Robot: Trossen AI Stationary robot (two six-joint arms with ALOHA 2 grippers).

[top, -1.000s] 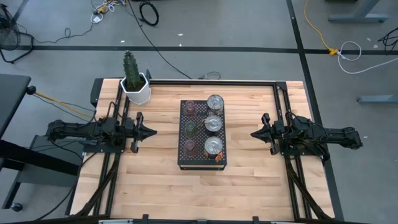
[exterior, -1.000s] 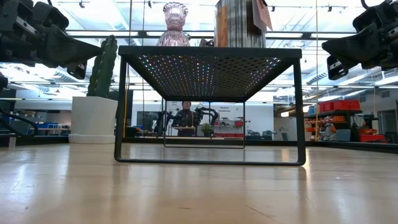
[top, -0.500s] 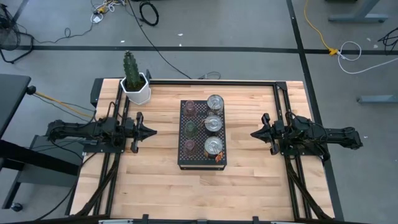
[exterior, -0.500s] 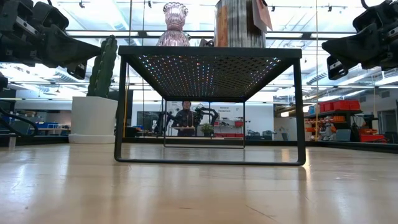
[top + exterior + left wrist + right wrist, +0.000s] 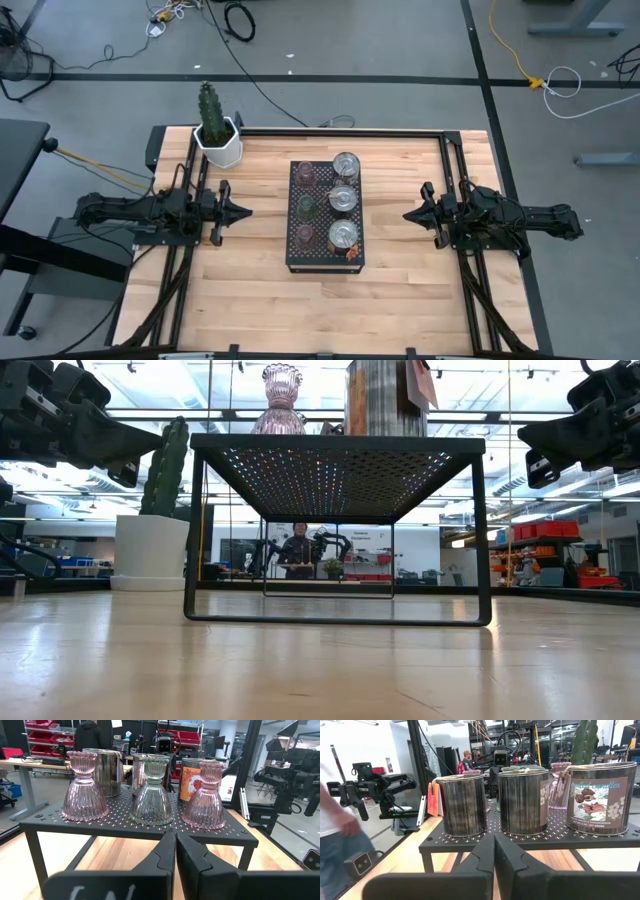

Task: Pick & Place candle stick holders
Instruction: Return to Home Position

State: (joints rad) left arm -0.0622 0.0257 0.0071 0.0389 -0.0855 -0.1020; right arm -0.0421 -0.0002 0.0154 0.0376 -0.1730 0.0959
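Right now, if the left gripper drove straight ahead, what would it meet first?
The left gripper would probably meet the green glass holder, just above the black shelf's near edge; depth is hard to judge.

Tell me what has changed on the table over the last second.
Nothing visibly changed. The left gripper and right gripper stay shut and empty at their sides of the table; the three candle stick holders and three candle tins sit on the black shelf as before.
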